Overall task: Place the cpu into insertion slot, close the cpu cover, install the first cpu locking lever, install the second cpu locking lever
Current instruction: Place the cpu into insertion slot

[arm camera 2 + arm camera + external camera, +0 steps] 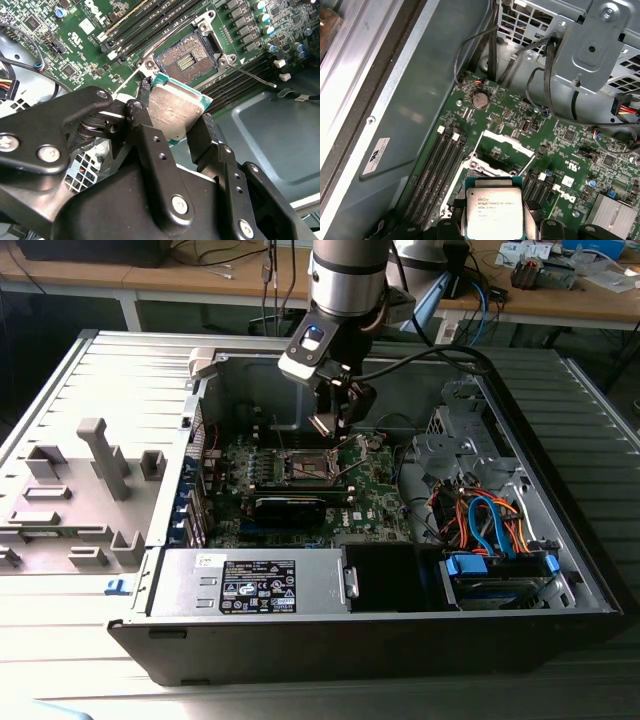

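My gripper (335,422) hangs inside the open computer case, shut on the cpu (171,109), a flat square chip with a silver-grey top and green rim. Black fingers (150,130) clamp two opposite edges of the chip. In the first wrist view the cpu (493,206) sits between the gripper (495,222) fingers, its printed face showing. The insertion slot (187,60) lies bare on the green board just beyond and below the chip, its dark centre exposed. The cpu cover (504,140) stands swung open past the socket. Both thin locking levers (255,77) stick out unlatched.
Black memory slots (437,170) run along both sides of the socket. A drive cage with bundled cables (480,510) fills the exterior view's right of the case. The power supply (250,585) lines the front edge. A grey fixture tray (80,500) lies outside the case.
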{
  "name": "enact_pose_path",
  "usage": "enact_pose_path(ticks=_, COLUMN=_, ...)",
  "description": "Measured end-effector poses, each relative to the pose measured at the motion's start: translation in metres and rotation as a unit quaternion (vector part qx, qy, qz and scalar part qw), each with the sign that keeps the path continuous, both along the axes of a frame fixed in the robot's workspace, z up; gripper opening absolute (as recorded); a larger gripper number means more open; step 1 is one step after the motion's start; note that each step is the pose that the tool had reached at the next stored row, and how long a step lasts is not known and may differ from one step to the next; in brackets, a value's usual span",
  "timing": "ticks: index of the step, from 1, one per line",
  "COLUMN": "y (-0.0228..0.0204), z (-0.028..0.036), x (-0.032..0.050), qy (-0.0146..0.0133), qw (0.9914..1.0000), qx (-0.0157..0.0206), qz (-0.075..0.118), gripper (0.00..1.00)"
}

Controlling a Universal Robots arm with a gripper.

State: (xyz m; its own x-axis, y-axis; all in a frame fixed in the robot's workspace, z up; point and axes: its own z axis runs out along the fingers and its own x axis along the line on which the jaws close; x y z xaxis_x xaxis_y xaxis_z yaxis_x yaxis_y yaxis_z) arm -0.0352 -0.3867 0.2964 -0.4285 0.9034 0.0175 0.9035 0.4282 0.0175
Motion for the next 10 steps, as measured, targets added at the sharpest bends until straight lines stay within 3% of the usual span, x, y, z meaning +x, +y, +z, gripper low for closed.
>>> enact_pose_path(ticks=10, y=0.0000, z=-0.0003, x=0.0000, qy=0.0000, qw=0.99992, qx=0.0000, qz=-0.012, gripper=0.55)
